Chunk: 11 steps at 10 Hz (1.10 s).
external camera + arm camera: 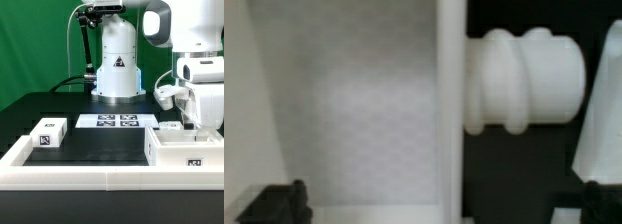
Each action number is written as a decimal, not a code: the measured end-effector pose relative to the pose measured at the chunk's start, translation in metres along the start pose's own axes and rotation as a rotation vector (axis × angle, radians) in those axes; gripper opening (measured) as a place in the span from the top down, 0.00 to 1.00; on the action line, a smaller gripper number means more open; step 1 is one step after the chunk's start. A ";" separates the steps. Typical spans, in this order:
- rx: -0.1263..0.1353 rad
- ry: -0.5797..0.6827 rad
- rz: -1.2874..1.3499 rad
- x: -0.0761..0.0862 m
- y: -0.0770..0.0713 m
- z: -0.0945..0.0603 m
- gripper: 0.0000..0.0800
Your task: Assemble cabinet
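The white cabinet shell (pixel 183 150) stands on the black table at the exterior view's right, a tag on its front face. My gripper (pixel 183 118) hangs low right over it, its fingers partly hidden behind the hand. In the wrist view the gripper (pixel 438 205) is open; its dark fingertips (pixel 278 205) sit far apart. A broad white wall of the shell (pixel 349 110) lies between them, with black table beside its edge. A white ribbed round piece (pixel 523 80) sits just past that edge. A small white tagged block (pixel 47 133) lies at the exterior view's left.
The marker board (pixel 118 121) lies flat at the table's middle back, in front of the arm's white base (pixel 117 65). A low white rim (pixel 90 178) frames the table's front and left. A green curtain hangs behind.
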<state>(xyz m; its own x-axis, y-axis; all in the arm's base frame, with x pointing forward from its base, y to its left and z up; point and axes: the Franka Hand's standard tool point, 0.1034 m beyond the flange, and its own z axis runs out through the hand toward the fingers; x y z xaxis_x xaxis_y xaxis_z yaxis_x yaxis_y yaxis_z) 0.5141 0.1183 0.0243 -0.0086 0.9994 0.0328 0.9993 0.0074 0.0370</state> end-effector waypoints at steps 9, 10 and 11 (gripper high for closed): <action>-0.031 -0.013 0.043 0.007 -0.016 -0.043 0.00; -0.036 -0.014 0.048 0.011 -0.021 -0.050 0.00; -0.031 -0.014 0.052 0.008 -0.021 -0.045 0.00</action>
<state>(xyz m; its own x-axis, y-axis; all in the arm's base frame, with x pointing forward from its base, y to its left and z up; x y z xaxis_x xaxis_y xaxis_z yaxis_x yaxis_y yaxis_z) 0.4917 0.1248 0.0688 0.0444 0.9988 0.0220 0.9968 -0.0457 0.0660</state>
